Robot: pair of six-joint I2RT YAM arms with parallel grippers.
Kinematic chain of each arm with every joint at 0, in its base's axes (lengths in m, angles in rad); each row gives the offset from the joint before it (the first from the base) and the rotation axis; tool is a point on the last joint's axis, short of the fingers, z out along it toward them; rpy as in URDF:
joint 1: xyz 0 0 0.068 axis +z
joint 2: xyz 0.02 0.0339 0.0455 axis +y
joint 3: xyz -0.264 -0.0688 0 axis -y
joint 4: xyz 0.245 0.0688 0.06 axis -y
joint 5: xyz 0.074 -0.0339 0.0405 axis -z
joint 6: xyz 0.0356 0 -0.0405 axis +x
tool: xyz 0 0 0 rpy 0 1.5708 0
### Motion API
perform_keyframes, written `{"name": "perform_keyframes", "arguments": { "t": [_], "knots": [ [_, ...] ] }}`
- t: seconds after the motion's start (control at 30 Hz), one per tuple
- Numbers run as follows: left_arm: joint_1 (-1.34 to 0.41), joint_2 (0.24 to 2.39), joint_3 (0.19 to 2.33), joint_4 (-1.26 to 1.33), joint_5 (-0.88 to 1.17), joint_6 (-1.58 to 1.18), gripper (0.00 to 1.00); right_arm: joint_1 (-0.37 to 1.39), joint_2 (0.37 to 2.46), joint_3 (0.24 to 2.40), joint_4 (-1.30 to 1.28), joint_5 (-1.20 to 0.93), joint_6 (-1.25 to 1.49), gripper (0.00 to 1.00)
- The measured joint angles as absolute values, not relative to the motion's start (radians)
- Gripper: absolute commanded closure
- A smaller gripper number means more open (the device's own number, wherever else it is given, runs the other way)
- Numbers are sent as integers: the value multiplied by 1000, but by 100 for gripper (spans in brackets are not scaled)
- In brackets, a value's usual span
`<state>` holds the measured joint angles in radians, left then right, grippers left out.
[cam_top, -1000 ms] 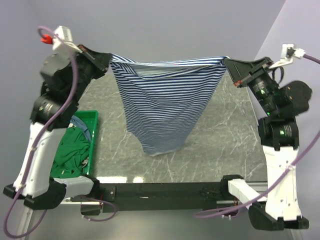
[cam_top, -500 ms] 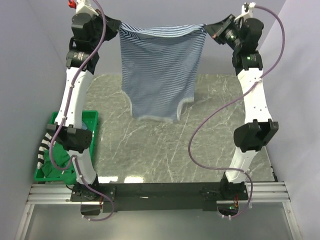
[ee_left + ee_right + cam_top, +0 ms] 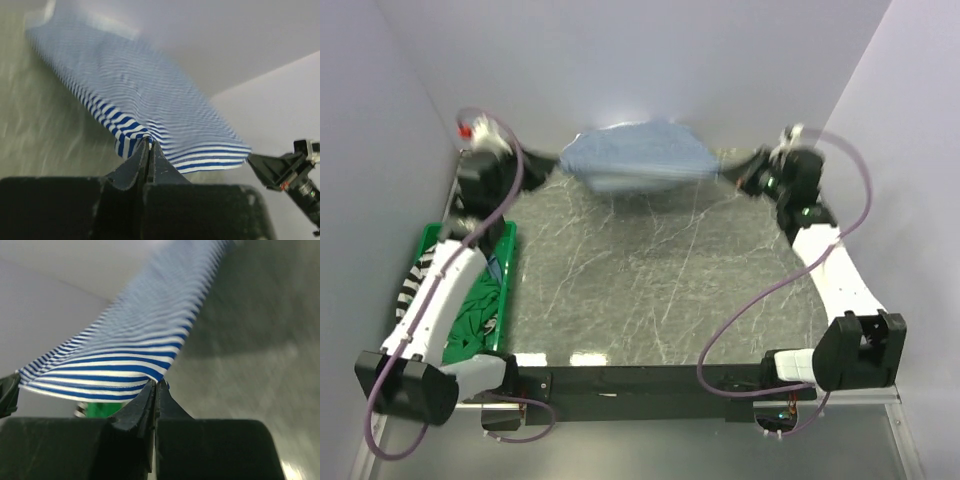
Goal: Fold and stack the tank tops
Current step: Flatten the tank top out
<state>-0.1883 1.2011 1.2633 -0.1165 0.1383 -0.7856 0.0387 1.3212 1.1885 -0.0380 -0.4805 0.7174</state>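
The navy-white striped tank top (image 3: 635,158) is stretched, blurred, between both claws above the far edge of the surface (image 3: 650,280). The left claw (image 3: 149,143) and right claw (image 3: 155,384) each pinch one of its corners. At the left, the green bin (image 3: 511,250) holds a green top (image 3: 475,315) and a black-white striped top (image 3: 414,280).

I'm seeing soft, even light filling the overhead view, with a white glare patch sitting on the desk (image 3: 650,280) near its front edge. The striped top (image 3: 638,160) is showing as a pale smear, and both wrist views are blurring toward its far end.
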Motion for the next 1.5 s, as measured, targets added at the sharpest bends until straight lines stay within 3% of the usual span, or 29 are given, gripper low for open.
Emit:
{"name": "perform_keyframes", "arguments": {
  "t": [0.07,0.1,0.2,0.3,0.47,0.53,0.7,0.93,1.13,1.5],
  "knots": [
    [-203,1137,1048,-120,153,-824,91,39,1289,989,-52,-466,714,75],
    [-219,1119,950,-115,157,-839,73,39,1279,896,-70,-453,713,58],
    [-280,1041,678,-148,160,-890,51,39,1241,675,-146,-404,683,45],
    [-328,922,516,-239,162,-939,44,39,1157,563,-226,-356,657,35],
    [-334,785,551,-326,110,-965,44,43,985,548,-264,-267,637,35],
    [-334,804,622,-344,62,-963,51,64,960,561,-262,-219,635,37],
    [-334,1043,796,-300,-13,-942,76,203,1066,643,-239,-114,643,45],
    [-359,1427,847,-204,-25,-929,91,284,1383,778,-121,-67,671,54],
    [-422,1536,845,-165,-31,-930,95,284,1520,776,-75,-33,691,56],
    [-614,1581,749,-110,-144,-1045,99,276,1517,693,-72,-12,729,57]
  ]
}}
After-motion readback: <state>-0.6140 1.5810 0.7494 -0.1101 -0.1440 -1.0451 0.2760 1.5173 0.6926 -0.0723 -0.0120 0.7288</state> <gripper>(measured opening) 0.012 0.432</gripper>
